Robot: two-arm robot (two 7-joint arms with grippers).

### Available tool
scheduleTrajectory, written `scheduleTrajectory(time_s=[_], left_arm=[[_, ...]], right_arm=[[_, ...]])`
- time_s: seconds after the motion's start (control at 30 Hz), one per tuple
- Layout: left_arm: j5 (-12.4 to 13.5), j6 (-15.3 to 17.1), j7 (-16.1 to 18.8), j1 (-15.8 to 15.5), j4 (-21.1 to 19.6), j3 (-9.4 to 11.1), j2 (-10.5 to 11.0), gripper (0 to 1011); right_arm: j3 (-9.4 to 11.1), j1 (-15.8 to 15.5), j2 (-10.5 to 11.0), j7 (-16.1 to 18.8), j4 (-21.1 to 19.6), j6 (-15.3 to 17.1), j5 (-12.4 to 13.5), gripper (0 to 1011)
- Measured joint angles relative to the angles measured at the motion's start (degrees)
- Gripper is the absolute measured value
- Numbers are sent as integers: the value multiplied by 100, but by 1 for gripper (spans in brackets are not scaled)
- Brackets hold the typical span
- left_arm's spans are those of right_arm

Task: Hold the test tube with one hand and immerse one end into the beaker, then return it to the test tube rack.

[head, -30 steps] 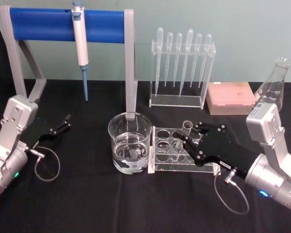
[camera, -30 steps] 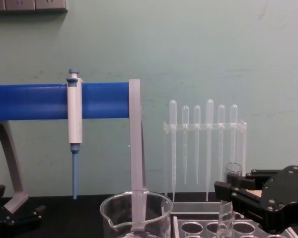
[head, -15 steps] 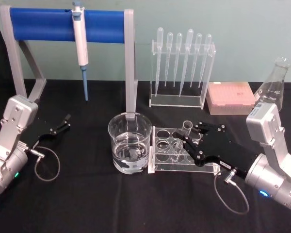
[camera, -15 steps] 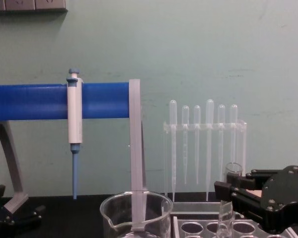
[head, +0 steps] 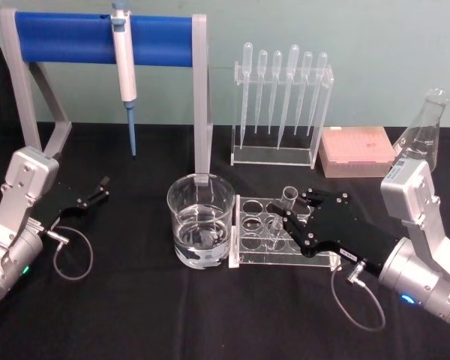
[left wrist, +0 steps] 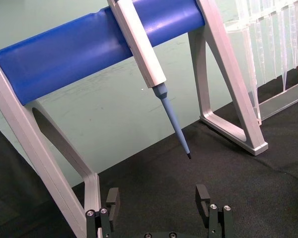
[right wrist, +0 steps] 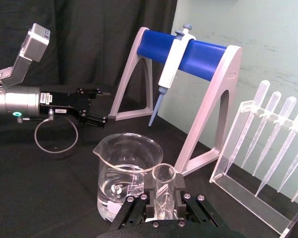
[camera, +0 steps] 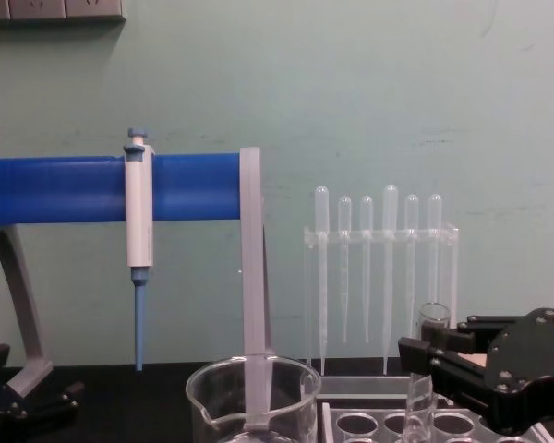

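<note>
The right gripper (head: pixel 292 211) clamps the tilted test tube (head: pixel 288 197), whose lower end sits in the rack (head: pixel 252 259), at three o'clock from the beaker (head: pixel 201 216). The left gripper (head: pixel 100 188) rests at nine o'clock, fingers apart and empty.

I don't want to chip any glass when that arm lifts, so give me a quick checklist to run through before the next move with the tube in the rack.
1. Grip: the right gripper has its jaws against both sides of the long clear glass test tube: ok.
2. Tube upright: it leans in the chest view: not ok.
3. Tube's lower end loose in its hole of the clear plastic test tube rack: cannot tell.
4. Target ready: the wide clear glass beaker holds water and stands right beside the rack, on its left: ok.
5. Other arm clear: the left gripper is open and parked at the far left, apart from the beaker: ok.
</note>
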Motion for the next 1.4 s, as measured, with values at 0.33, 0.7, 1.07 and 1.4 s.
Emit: scheduleTrajectory(time_s=[0.33, 0.7, 1.07, 1.4], left_arm=[[0, 0, 0, 0, 0, 0, 0, 1000], [0, 0, 0, 0, 0, 0, 0, 1000], [0, 0, 0, 0, 0, 0, 0, 1000], [0, 0, 0, 0, 0, 0, 0, 1000]], right_arm=[[158, 6, 61, 117, -185, 68, 107, 224], [390, 42, 281, 244, -681, 446, 478, 224], [556, 140, 523, 295, -1004, 1045, 1117, 224], [605, 388, 730, 303, -1041, 1451, 1480, 224]])
